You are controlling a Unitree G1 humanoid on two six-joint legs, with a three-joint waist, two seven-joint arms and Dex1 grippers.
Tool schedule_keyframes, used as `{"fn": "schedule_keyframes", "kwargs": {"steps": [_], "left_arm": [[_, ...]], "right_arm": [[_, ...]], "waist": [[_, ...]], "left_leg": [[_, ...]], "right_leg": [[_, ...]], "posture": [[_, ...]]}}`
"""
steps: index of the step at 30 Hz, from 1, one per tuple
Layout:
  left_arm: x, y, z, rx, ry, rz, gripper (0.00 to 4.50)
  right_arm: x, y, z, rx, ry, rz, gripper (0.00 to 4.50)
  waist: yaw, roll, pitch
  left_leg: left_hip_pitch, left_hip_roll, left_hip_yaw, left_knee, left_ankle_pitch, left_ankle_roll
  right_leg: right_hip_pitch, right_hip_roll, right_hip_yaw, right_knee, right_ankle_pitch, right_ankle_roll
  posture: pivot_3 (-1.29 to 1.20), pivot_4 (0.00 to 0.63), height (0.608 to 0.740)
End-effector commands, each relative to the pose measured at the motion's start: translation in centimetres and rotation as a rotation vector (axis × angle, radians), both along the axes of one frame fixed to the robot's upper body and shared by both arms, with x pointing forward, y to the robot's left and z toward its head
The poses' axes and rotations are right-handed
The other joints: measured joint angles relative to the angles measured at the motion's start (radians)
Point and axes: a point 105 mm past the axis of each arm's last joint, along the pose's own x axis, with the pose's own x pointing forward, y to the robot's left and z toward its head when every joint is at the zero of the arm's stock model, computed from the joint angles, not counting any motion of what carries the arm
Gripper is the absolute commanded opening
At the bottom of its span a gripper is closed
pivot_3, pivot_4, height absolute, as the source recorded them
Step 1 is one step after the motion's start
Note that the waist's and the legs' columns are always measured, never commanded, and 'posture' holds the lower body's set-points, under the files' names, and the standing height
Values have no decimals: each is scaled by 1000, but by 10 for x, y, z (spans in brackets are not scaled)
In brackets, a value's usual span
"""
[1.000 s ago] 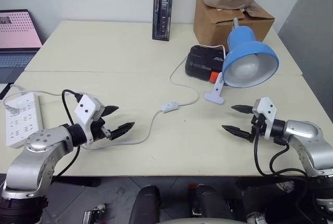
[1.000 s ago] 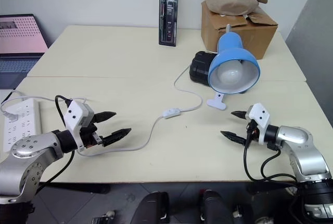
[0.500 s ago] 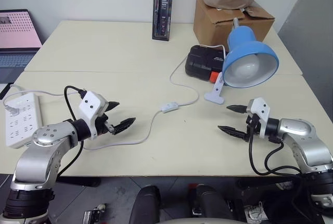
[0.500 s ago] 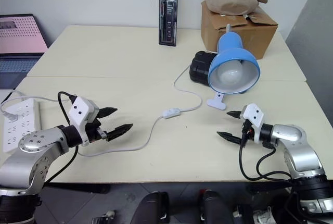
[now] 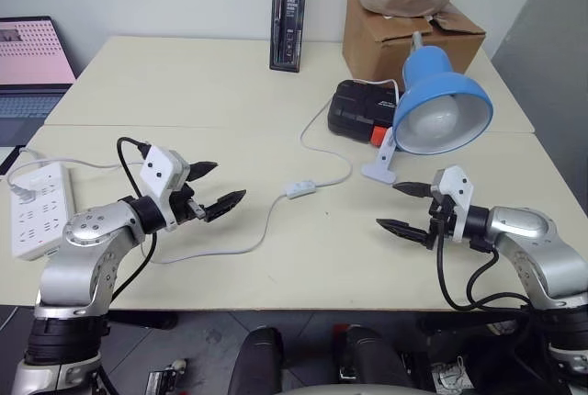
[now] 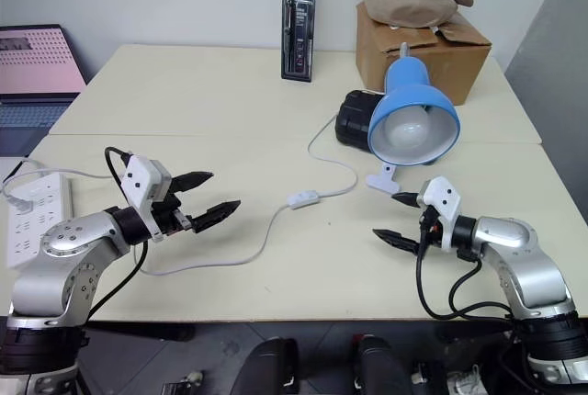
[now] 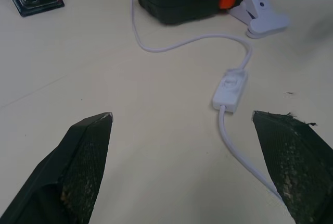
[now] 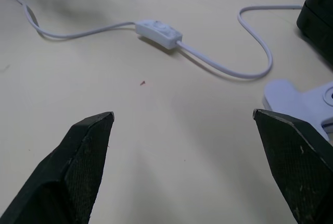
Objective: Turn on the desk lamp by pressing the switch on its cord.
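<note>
Above the table, both claws (left (image 5: 213, 186), right (image 5: 402, 208)) spread empty, flanking switch (image 5: 299, 188).

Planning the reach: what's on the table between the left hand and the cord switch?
Only the cord on bare table; the left eye view shows left hand and switch.
</note>
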Motion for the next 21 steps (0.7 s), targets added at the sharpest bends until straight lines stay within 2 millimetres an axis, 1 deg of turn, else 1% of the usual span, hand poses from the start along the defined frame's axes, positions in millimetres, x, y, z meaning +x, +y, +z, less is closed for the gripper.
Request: {"fn": "schedule_keyframes", "kwargs": {"steps": [1,3,7,12,17,21], "left_arm": [[9,-18,4,55,-14,-139,4465],[15,-26,-1,77,9,-187,4465],[29,-40,-12,107,41,-272,4465],[42,-60,-27,110,105,-364,4465],[49,-68,-33,103,115,-389,4465],[52,-75,-43,99,153,-407,4465]], "right_arm": [[-4,12,17,52,14,-42,4500],[-2,16,14,34,37,-103,4500],[-2,26,17,104,73,-220,4500],[-16,36,21,150,88,-244,4500],[-24,39,19,144,109,-255,4500],[-28,40,21,157,117,-259,4500]], "waist": [[1,0,0],[1,0,0],[1,-1,0],[-1,-1,0],[-3,-1,0],[-3,-1,0]], "left_leg": [[0,0,0,0,0,0],[0,0,0,0,0,0],[-1,0,0,0,0,0],[-3,0,0,1,0,0],[-5,0,-1,2,0,0],[-5,0,-2,2,0,0]], "right_leg": [[0,0,0,0,0,0],[0,0,0,0,0,0],[0,0,0,0,0,0],[-2,1,-1,0,0,0],[-2,1,-1,0,0,1],[-2,1,-2,0,0,0]], "posture": [[0,150,740],[0,150,740],[0,150,740],[0,150,740],[0,150,740],[0,150,740]]}}
